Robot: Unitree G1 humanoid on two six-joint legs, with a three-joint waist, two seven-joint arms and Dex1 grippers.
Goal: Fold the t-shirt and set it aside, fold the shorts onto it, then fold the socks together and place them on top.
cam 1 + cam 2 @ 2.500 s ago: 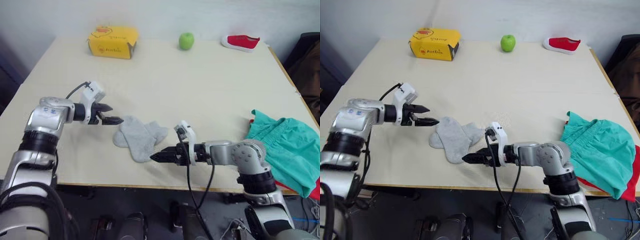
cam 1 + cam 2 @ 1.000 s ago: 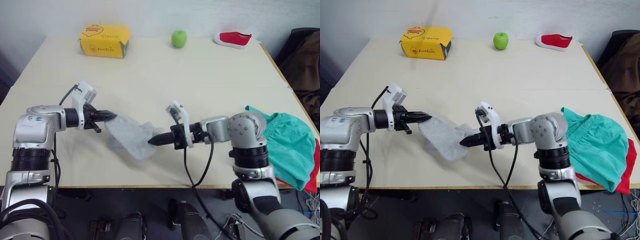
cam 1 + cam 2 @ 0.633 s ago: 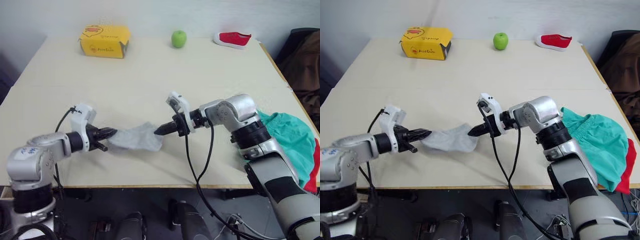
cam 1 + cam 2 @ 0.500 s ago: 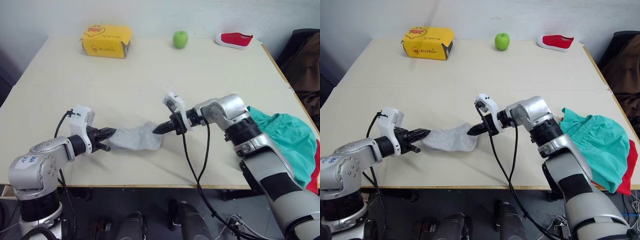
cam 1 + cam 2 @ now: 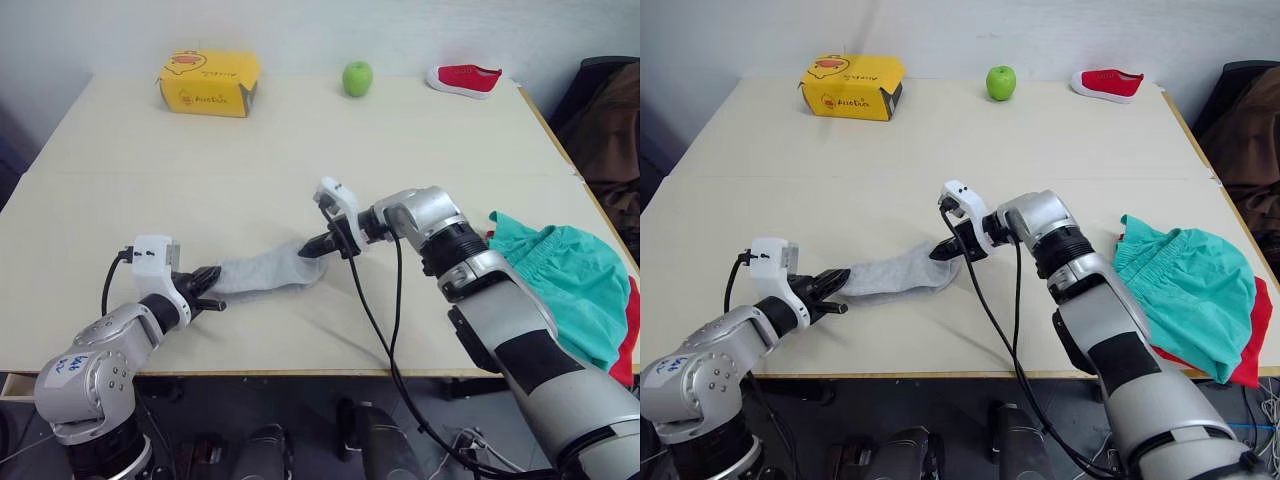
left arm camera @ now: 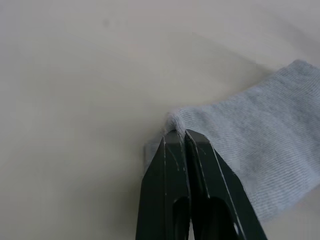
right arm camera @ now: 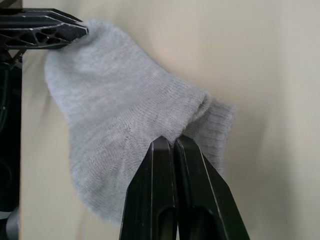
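The light grey socks (image 5: pixel 262 277) lie stretched as one flat strip near the table's front, between my two grippers. My left gripper (image 5: pixel 208 288) is shut on their left end, pinching the fabric (image 6: pixel 260 150) at its fingertips. My right gripper (image 5: pixel 938 254) is shut on the right end, where the cloth (image 7: pixel 115 115) bunches at its tips. The teal shorts (image 5: pixel 570 285) lie folded at the table's right edge, on top of the red t-shirt (image 5: pixel 1255 345), of which just a strip shows.
A yellow box (image 5: pixel 208 82), a green apple (image 5: pixel 357 77) and a small red shoe (image 5: pixel 465 77) stand along the far edge of the table (image 5: pixel 300 160). A dark object (image 5: pixel 610 130) sits beyond the right edge.
Both grippers closed on the socks. The left one dropped back toward the front edge and the right one moved farther up the table, drawing the socks out into a longer strip.
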